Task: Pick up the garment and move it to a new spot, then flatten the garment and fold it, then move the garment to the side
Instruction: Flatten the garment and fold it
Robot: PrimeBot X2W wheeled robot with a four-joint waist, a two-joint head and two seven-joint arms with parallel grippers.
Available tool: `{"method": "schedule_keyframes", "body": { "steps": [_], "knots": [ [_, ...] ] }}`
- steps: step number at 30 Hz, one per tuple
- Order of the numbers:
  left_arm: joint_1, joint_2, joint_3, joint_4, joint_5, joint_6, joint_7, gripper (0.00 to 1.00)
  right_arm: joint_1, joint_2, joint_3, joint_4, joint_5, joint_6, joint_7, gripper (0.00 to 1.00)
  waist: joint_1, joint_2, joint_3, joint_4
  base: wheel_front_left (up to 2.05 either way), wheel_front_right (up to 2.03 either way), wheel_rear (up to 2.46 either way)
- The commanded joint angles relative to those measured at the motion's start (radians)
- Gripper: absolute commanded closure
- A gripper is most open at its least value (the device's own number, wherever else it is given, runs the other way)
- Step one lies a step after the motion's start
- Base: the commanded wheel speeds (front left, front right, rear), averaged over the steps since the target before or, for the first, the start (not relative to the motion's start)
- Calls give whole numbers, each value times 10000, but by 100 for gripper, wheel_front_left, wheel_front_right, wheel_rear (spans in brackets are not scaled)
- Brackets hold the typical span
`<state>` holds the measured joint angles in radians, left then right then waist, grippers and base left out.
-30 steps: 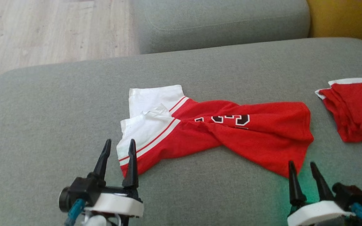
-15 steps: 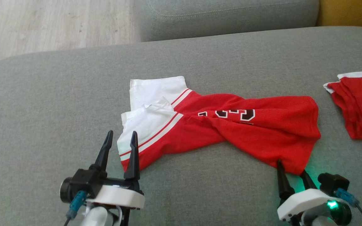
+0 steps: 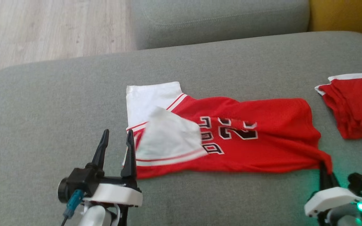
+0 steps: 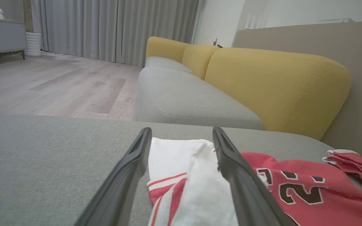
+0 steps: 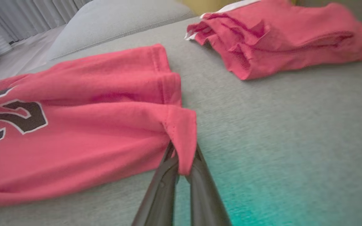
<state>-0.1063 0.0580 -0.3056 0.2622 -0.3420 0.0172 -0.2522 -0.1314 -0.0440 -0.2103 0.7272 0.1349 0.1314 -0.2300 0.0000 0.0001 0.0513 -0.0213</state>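
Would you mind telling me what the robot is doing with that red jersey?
The right pincer is shut on a corner of the red jersey, which lies spread on the grey cushion. The left pincer hovers open at the jersey's white sleeve. Another red garment lies folded further right.

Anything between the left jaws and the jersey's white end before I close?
Nothing visible does. The left gripper, jaws open, sits at the white end of the jersey over grey cushion. The right gripper is shut on its red corner.

Grey cushion (image 3: pixel 58 94), red jersey (image 3: pixel 262 138) spread flat, folded red cloth (image 3: pixel 356 106) nearby
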Motion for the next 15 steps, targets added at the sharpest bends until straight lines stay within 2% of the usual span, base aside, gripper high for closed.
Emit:
{"method": "schedule_keyframes", "body": {
  "steps": [1, 3, 4, 5, 6, 12, 15],
  "knots": [
    [-267, -9, 375, -235, 66, -47, -95, 0, -197, -62, -82, -360, -286, -7, -34, 100, 0, -1, -112, -44, 0, 0, 0],
    [-252, -29, 349, -187, 57, -55, -95, 0, -94, -62, -286, -469, -474, -7, 111, 100, 0, -1, -195, -43, 0, 0, 0],
    [-254, -37, 335, -161, 50, -59, -95, 0, -47, -62, -360, -529, -543, -7, 184, 85, 0, -1, -224, -40, 0, 0, 0],
    [-256, -43, 325, -138, 43, -63, -95, 0, -7, -62, -446, -633, -664, -7, 188, 17, 0, -1, -247, -36, 0, 0, 0],
    [-260, -48, 315, -121, 36, -72, -95, 0, 22, -62, -571, -743, -740, -7, 164, 0, 0, -1, -267, -30, 0, 0, 0],
    [-322, -63, 297, -40, 46, -126, -95, 0, -76, -62, -731, -1795, -823, -7, -194, 0, 0, -1, -307, -17, 0, 0, 0],
    [-434, -66, 246, 105, 92, -207, -95, 0, -7, -62, -143, -2723, -249, -7, -298, 0, 0, -1, -261, -88, 0, 0, 0]
  ]
}}
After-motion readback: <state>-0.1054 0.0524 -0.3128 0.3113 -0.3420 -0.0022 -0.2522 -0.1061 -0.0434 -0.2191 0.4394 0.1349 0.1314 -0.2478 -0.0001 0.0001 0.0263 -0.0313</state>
